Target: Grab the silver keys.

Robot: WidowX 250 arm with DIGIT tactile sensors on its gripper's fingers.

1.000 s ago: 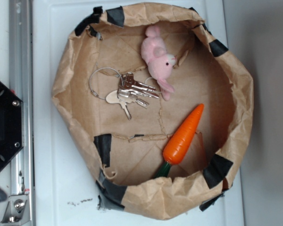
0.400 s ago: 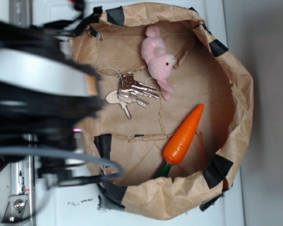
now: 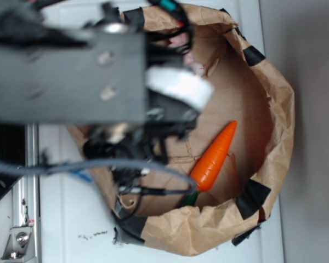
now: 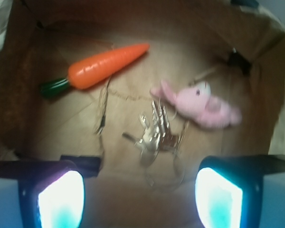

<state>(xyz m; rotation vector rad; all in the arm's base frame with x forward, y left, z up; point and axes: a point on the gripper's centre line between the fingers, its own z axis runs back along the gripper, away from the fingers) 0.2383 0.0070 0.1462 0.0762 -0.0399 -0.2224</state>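
Overhead, the blurred black robot arm (image 3: 93, 76) covers much of the crumpled brown paper bowl with black tape patches (image 3: 274, 109) on the white counter (image 3: 66, 219), leaving the orange plastic carrot with a green stem (image 3: 213, 159) in view. From the wrist view, the hand (image 4: 140, 194) stands wide open and empty, its two glowing pale fingertips (image 4: 61, 199) framing the bottom edge. The bunch of shiny silver keys (image 4: 154, 133) lies on the paper floor just beside the pink plush bunny (image 4: 204, 105), apart from the carrot, above the gap between the fingers.
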